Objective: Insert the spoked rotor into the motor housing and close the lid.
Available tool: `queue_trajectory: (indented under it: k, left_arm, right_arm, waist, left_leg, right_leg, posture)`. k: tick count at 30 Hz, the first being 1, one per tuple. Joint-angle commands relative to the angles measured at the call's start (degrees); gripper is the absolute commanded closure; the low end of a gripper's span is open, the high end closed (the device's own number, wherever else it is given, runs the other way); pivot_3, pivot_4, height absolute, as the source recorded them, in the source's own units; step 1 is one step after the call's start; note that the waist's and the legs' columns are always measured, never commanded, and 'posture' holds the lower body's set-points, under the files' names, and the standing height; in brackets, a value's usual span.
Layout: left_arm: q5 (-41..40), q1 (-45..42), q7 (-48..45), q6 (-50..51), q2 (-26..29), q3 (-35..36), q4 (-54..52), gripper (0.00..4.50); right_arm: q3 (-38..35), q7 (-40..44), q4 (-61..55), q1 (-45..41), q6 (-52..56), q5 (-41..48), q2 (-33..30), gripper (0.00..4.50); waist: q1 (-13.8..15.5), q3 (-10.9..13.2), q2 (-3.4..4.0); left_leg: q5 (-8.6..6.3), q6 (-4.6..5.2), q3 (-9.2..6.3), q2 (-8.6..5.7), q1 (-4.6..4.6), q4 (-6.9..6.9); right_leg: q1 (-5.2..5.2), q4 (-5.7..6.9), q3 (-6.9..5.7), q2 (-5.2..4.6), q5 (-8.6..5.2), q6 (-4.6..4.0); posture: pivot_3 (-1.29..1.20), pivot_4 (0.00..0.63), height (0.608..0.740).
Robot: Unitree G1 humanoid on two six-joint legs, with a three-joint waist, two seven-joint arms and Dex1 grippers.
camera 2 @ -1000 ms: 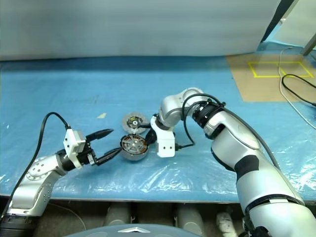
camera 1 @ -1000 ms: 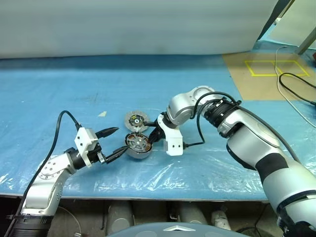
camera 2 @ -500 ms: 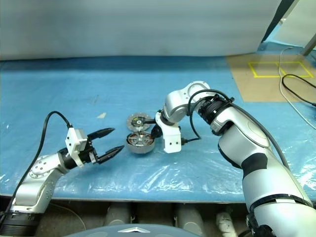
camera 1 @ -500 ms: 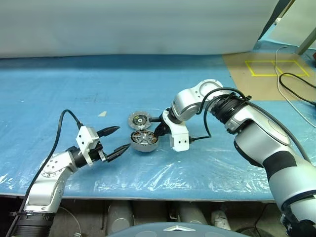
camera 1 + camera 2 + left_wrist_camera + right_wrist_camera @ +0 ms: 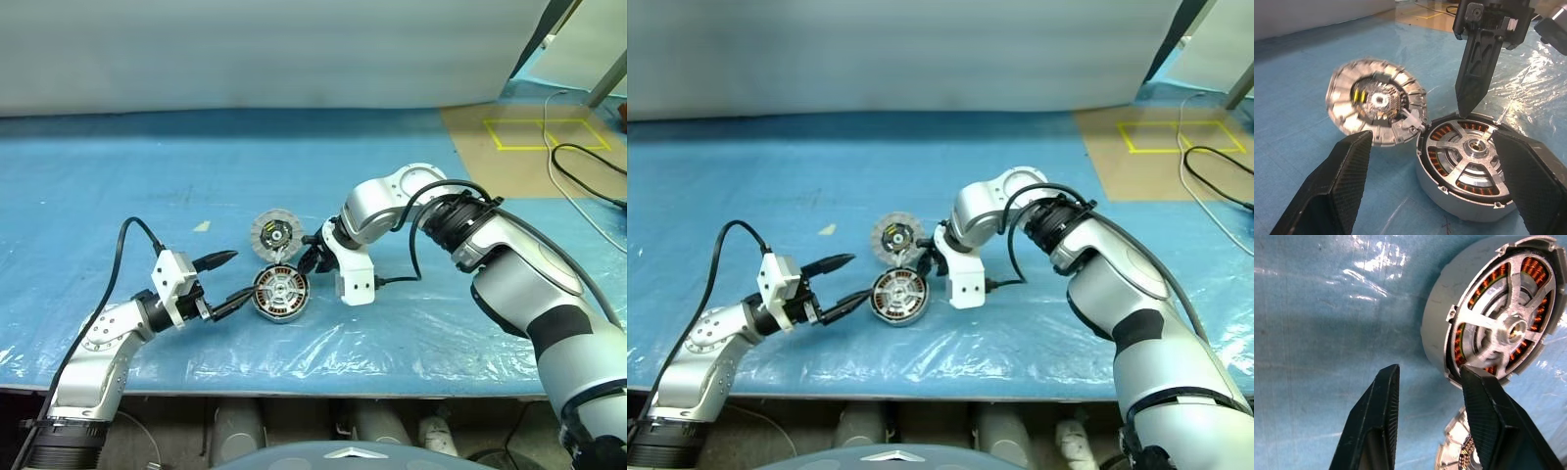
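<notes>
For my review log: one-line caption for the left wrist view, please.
Open left hand flanks the spoked rotor; motor housing leans on it.

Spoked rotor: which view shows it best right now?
Left wrist view. The spoked rotor lies face-up and close, with spokes, hub and copper windings plain, between the left claw's open fingers. The right wrist view shows it too, partly behind a right claw finger. The eye views show it small, beside the motor housing.

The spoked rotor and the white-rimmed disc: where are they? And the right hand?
spoked rotor point(image 5: 281, 293), left eye view, on its silver hub.
motor housing point(image 5: 273, 234), left eye view, on its dark centre.
right hand point(image 5: 1430, 421), right wrist view, midway between its fingertips.
</notes>
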Motion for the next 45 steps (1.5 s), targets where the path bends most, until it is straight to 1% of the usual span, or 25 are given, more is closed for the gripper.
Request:
queue_trajectory:
  k: [1,7,8,10,12,14,16,18,21,23,26,28,30,35,38,41,42,45]
  left_arm:
    - [-0.33,-0.42,-0.49,-0.6,0.5,0.42,-0.61,0.36]
    - [-0.34,-1.28,-0.78,-0.41,0.41,0.22,-0.18,0.36]
    - [-0.43,-1.38,-0.79,-0.3,0.43,0.25,-0.25,0.36]
    - [-0.56,-1.66,-0.67,-0.09,0.48,0.4,-0.43,0.36]
    - [-0.82,-1.9,-0.59,0.21,0.66,0.76,-0.62,0.36]
    - [-1.37,-2.02,-0.59,0.56,0.98,1.45,-0.74,0.36]
    - [-1.89,-2.25,-0.43,0.87,1.2,2.06,-0.69,0.36]
    - [-2.38,-2.51,-0.46,1.32,1.35,2.42,-0.73,0.36]
    - [-3.36,-4.23,-0.43,2.52,1.41,2.95,-0.08,0.36]
    - [-3.97,-5.96,-0.51,3.17,1.38,3.2,1.19,0.36]
    - [-4.32,-8.09,-0.76,3.94,1.22,3.06,2.71,0.36]
    - [-4.52,-9.02,-1.06,4.46,0.96,2.87,3.66,0.36]
    - [-4.1,-9.72,-1.72,4.36,0.96,2.26,5.1,0.36]
    - [-3.62,-11.24,-1.86,4.04,0.5,2.01,7.64,0.36]
    - [-3.66,-11.17,-1.78,4.15,0.34,1.97,7.75,0.36]
    - [-3.53,-10.99,-1.9,4.1,0.42,2.05,8.01,0.36]
    - [-3.47,-10.98,-1.85,4.04,0.39,2.11,8.23,0.36]
    - [-3.22,-11.25,-1.22,4.02,-0.07,2.23,9.61,0.36]
  right_arm:
    - [-1.95,2.36,-2.75,-2.98,0.58,5.63,-0.46,2.62]
    - [-2.61,5.39,-4.51,-3.21,1.47,12.93,-3.06,2.62]
    - [-2.73,6.85,-4.32,-2.68,2.88,15.74,-3.91,2.62]
    - [-3.8,12.96,-4.16,-0.93,10.04,26.02,-5.7,2.62]
    - [-6.99,18.88,-4.56,2.11,20.6,35.54,-6.86,2.62]
    - [-12.03,24.59,-9.84,7.12,38.34,46.91,-8.54,2.62]
    - [-17.19,25.82,-16.02,11.87,53.02,54.18,-10.32,2.62]
    - [-21.62,24.79,-21.87,16.61,65.34,58.75,-11.95,2.62]
    - [-28.32,20.95,-32.52,27.34,83.32,67.11,-15.35,2.62]
    - [-32.37,16.7,-36.81,32.64,91.83,71.0,-14.78,2.62]
    - [-38.46,11.05,-39.27,37.44,101.98,77.76,-11.52,2.62]
    - [-40.9,8.57,-39.9,39.9,105.79,80.42,-9.07,2.62]
    - [-41.47,7.09,-40.85,42.26,107.68,81.26,-6.93,2.62]
    - [-41.14,5.08,-41.77,44.89,109.29,79.61,-3.87,2.62]
    - [-40.94,4.95,-43.76,46.52,110.52,79.98,-3.42,3.21]
    - [-41.2,5.33,-43.85,46.79,110.42,79.44,-3.67,4.21]
    - [-41.22,5.45,-43.88,46.74,110.31,79.23,-3.71,4.47]
    - [-41.14,5.59,-43.22,46.75,110.27,78.95,-3.51,4.47]
  waist:
    - [-0.02,0.0,0.0]
    - [0.08,0.0,0.0]
    - [0.1,0.0,0.0]
    - [0.17,0.01,-0.02]
    - [0.26,0.01,-0.02]
    - [0.44,0.01,-0.04]
    - [0.85,0.01,-0.03]
    - [1.35,0.03,0.0]
    - [1.94,0.03,0.0]
    - [2.65,0.03,0.01]
    - [2.88,0.04,0.03]
    - [2.91,0.03,0.04]
    - [3.04,0.03,0.04]
    - [3.07,0.03,0.05]
    - [3.09,0.03,0.04]
    - [3.06,0.03,0.05]
    - [3.04,0.03,0.04]
    - [3.05,0.03,0.04]
  left_leg:
    - [0.0,0.0,0.0,0.0,0.0,0.0]
    - [0.0,0.0,0.0,0.0,0.01,0.01]
    - [0.0,0.0,0.0,-0.01,0.0,0.01]
    - [0.0,0.0,0.0,-0.01,-0.01,0.01]
    - [0.0,0.01,-0.03,-0.01,0.0,0.01]
    - [0.0,0.02,-0.04,-0.02,0.01,0.01]
    - [0.01,0.04,-0.07,0.0,0.03,0.01]
    - [0.1,0.19,-0.08,0.02,0.03,0.0]
    - [0.08,0.15,-0.08,0.02,0.07,-0.05]
    - [0.0,0.01,-0.08,0.01,0.1,-0.1]
    - [0.0,0.0,-0.05,0.0,0.17,-0.09]
    - [0.01,-0.01,-0.05,0.0,0.24,-0.08]
    - [0.01,-0.02,-0.04,0.0,0.24,-0.09]
    - [0.12,-0.22,-0.05,-0.05,0.07,-0.18]
    - [0.12,-0.23,-0.05,-0.06,0.06,-0.21]
    - [0.12,-0.23,-0.06,-0.05,0.1,-0.25]
    - [0.12,-0.23,-0.06,-0.06,0.09,-0.25]
    - [0.13,-0.24,-0.06,-0.06,0.13,-0.25]
  right_leg:
    - [0.0,0.0,0.0,0.0,0.0,0.0]
    - [0.01,0.0,0.0,0.0,0.0,0.0]
    - [0.01,-0.01,0.0,0.0,0.0,0.0]
    - [0.01,-0.02,0.0,0.0,0.0,0.0]
    - [0.08,-0.04,0.0,0.0,0.0,0.0]
    - [0.14,-0.06,-0.01,0.0,0.0,0.0]
    - [0.18,-0.09,-0.02,0.04,0.0,0.0]
    - [0.16,-0.12,-0.02,0.06,0.0,0.0]
    - [0.19,-0.16,-0.03,0.09,0.0,0.0]
    - [0.24,-0.24,-0.03,0.09,0.0,0.0]
    - [0.21,-0.21,-0.02,0.08,0.0,0.01]
    - [0.21,-0.18,-0.01,0.08,0.01,0.01]
    - [0.22,-0.19,-0.01,0.08,0.0,0.01]
    - [0.14,-0.31,-0.02,0.03,0.0,0.02]
    - [0.13,-0.32,-0.03,0.02,0.0,0.02]
    - [0.14,-0.34,-0.03,0.02,0.0,0.03]
    - [0.14,-0.33,-0.03,0.01,0.0,0.03]
    - [0.17,-0.33,-0.03,0.01,0.0,0.03]
  posture:
    - [0.0,0.15,0.74]
    - [0.0,0.15,0.74]
    - [0.0,0.15,0.74]
    - [0.0,0.15,0.74]
    - [0.0,0.15,0.74]
    - [0.0,0.15,0.74]
    - [0.0,0.15,0.74]
    - [0.0,0.15,0.74]
    - [0.0,0.15,0.74]
    - [0.0,0.15,0.74]
    - [0.0,0.15,0.74]
    - [0.0,0.15,0.74]
    - [0.0,0.15,0.74]
    - [0.0,0.15,0.74]
    - [0.0,0.15,0.74]
    - [0.0,0.15,0.74]
    - [0.0,0.15,0.74]
    - [0.0,0.15,0.74]
